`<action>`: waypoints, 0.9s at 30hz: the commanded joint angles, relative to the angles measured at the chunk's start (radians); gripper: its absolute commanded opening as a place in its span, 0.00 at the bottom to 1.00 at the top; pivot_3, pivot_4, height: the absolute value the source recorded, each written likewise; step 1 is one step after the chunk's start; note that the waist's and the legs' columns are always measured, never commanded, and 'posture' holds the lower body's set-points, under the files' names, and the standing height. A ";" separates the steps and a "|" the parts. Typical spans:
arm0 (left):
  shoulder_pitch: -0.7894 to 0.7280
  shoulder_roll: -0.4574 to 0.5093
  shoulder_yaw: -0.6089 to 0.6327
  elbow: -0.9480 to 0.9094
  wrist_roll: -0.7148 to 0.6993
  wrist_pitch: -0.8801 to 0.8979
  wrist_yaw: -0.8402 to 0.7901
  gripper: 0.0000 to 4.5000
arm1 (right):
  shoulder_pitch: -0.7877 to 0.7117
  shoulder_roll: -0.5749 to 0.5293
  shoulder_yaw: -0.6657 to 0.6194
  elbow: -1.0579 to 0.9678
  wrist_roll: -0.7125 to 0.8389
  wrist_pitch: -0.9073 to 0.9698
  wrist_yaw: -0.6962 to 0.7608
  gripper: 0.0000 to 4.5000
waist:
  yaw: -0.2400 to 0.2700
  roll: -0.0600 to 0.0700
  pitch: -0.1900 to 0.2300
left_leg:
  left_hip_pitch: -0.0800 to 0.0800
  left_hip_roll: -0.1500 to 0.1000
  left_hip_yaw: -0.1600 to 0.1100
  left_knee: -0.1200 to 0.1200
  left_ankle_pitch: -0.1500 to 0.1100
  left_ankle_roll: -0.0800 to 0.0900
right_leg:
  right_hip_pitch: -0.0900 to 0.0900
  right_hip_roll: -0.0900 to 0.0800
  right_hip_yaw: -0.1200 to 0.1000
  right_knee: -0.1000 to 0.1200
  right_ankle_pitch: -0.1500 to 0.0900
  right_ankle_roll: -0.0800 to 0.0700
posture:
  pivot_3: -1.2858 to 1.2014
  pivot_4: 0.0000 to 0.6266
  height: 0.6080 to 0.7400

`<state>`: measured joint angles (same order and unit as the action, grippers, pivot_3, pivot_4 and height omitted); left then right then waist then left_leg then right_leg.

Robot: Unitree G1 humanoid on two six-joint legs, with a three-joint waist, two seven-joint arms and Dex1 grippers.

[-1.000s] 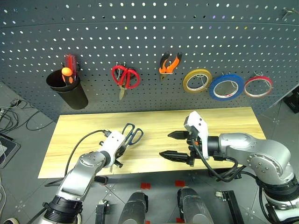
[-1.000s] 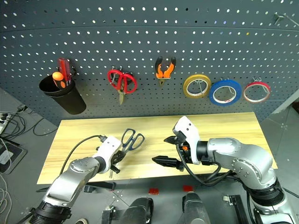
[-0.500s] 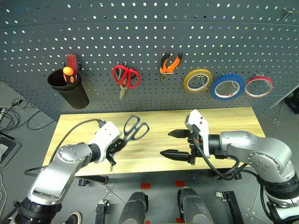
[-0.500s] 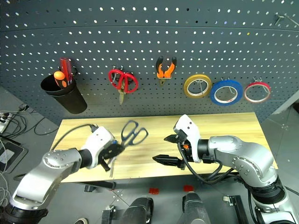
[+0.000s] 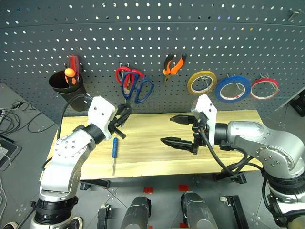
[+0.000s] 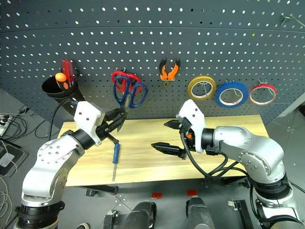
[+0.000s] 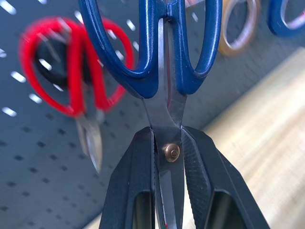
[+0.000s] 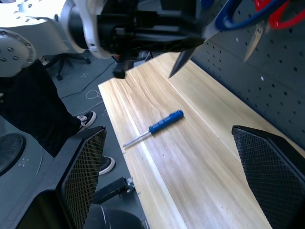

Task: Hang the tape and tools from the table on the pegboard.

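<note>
The left pincer [image 5: 120, 120] is clamped on the dark-blue-handled scissors [image 5: 138, 88], gripping them at the pivot with a finger [image 7: 135, 183] on each side of the blades, as the left wrist view shows. The scissors are held up off the surface [image 5: 238, 143], handles uppermost, in front of the pegboard [image 5: 190, 33] and overlapping the red-handled scissors [image 5: 123, 75] that hang there; whether the blue handles touch the board or a hook cannot be told.

The right pincer [image 5: 177, 130] hangs above the middle of the surface with its two black fingers spread wide and nothing between them, pointing toward the left arm.

The blue-handled screwdriver [image 5: 114, 150] lies on the wooden surface near its front left corner, handle toward the pegboard and shaft pointing to the front edge, well apart from both pincers.

On the pegboard, the orange-and-black pliers [image 5: 173, 64] hang beside the red-handled scissors, toward the right. Further right hang a yellow tape roll [image 5: 200, 82], a blue tape roll [image 5: 230, 88] and then the thin red tape ring [image 5: 263, 88], nearest the board's right edge. At the left, a black cup [image 5: 66, 82] fixed to the board holds red and orange screwdrivers [image 5: 71, 69].
</note>
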<state>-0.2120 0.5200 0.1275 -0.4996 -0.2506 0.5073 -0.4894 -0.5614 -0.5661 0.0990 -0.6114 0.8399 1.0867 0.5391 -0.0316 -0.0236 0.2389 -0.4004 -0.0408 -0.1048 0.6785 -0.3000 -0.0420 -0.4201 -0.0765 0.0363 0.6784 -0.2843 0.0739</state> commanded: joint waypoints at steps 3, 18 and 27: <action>-0.001 -0.021 0.041 -0.056 -0.018 0.009 0.057 0.20 | -0.022 0.000 -0.030 -0.026 0.011 -0.019 -0.003 1.00 | -0.001 0.000 0.000 | 0.000 0.000 0.000 0.000 0.000 0.000 | 0.000 0.000 0.000 0.001 0.000 0.000 | 0.50 0.28 1.00; -0.046 -0.023 0.029 0.099 -0.058 0.063 0.047 0.20 | -0.070 0.025 -0.009 0.002 -0.001 -0.052 0.006 1.00 | -0.001 -0.001 -0.003 | 0.001 0.000 0.001 0.001 0.000 0.000 | 0.000 0.001 0.000 0.002 0.000 0.000 | 0.50 0.28 1.00; -0.112 -0.036 -0.011 0.232 -0.033 0.008 0.029 0.20 | -0.136 0.064 0.004 -0.005 -0.011 -0.073 0.001 1.00 | -0.003 -0.001 -0.003 | 0.000 0.000 0.001 0.001 0.000 0.000 | -0.001 0.001 0.001 0.002 0.000 0.000 | 0.50 0.29 1.00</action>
<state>-0.3084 0.4847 0.1146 -0.2575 -0.2883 0.5526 -0.4529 -0.6839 -0.5033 0.1030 -0.5854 0.8352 1.0356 0.5407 -0.0348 -0.0249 0.2354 -0.4000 -0.0404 -0.1037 0.6799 -0.2998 -0.0419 -0.4208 -0.0756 0.0371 0.6800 -0.2842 0.0737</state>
